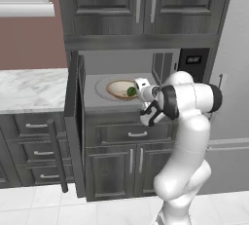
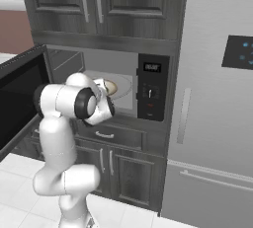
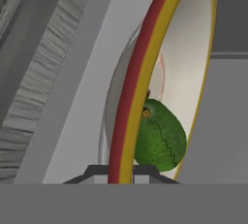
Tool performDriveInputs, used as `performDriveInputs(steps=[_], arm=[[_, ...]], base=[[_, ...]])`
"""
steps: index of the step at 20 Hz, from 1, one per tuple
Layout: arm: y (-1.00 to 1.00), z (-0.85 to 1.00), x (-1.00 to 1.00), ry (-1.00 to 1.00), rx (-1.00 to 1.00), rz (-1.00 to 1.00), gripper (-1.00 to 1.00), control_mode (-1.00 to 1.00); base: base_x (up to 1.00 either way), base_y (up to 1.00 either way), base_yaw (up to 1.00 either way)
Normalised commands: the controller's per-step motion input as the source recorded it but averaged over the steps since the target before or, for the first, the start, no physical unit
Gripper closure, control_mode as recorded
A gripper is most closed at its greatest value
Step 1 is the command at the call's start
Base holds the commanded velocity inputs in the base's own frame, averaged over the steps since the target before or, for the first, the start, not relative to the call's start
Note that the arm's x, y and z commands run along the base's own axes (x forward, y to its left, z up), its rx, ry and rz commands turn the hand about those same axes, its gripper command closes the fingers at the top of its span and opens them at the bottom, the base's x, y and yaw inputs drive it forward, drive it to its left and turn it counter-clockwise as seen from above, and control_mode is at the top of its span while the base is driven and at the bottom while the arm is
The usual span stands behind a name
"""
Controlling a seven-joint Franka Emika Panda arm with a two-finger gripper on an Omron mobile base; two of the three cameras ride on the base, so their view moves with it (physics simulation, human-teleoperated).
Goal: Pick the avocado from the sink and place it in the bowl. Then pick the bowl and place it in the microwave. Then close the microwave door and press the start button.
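The tan-rimmed bowl [image 1: 118, 88] sits on the round turntable inside the open microwave [image 1: 127, 62], with the dark-green avocado [image 1: 131, 91] lying in it. My gripper [image 1: 137, 90] reaches into the cavity from the right and is shut on the bowl's near rim. In the hand view the red-and-yellow rim [image 3: 140, 87] runs straight down between my gripper's [image 3: 121, 172] dark fingertips, and the avocado [image 3: 160, 138] rests just inside it. The microwave door [image 1: 73, 121] stands swung fully open to the left, also seen as a dark door panel [image 2: 20, 98]. The sink is out of view.
The black control panel [image 2: 150, 94] borders the cavity on the right. A tall grey fridge [image 2: 217, 103] stands beyond it. Dark wood cabinets [image 1: 131, 160] lie above and below the microwave, and a marble counter [image 1: 29, 87] extends left. The door's long handle [image 1: 57, 156] juts out low.
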Motion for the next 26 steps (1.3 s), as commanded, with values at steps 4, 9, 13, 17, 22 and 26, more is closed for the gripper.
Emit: performDriveInputs(steps=[4,9,13,17,22,26], arm=[[0.00,-0.04,0.44,0.00,0.00,0.05,1.00,-1.00],[0.00,0.00,0.48,0.02,0.00,0.02,1.00,-1.00],[0.06,0.00,0.29,0.04,0.00,0.00,1.00,-1.00],[0.16,0.00,0.11,0.04,0.00,0.00,1.00,-1.00],[0.09,0.03,0.00,0.01,0.00,0.00,-1.00,-1.00],[0.00,0.31,-0.12,0.00,0.00,0.00,-1.00,-1.00]], base=[[0.00,0.00,0.00],[0.00,0.00,0.00],[0.00,0.00,0.00],[0.00,0.00,0.00],[0.00,0.00,0.00],[0.00,0.00,0.00]])
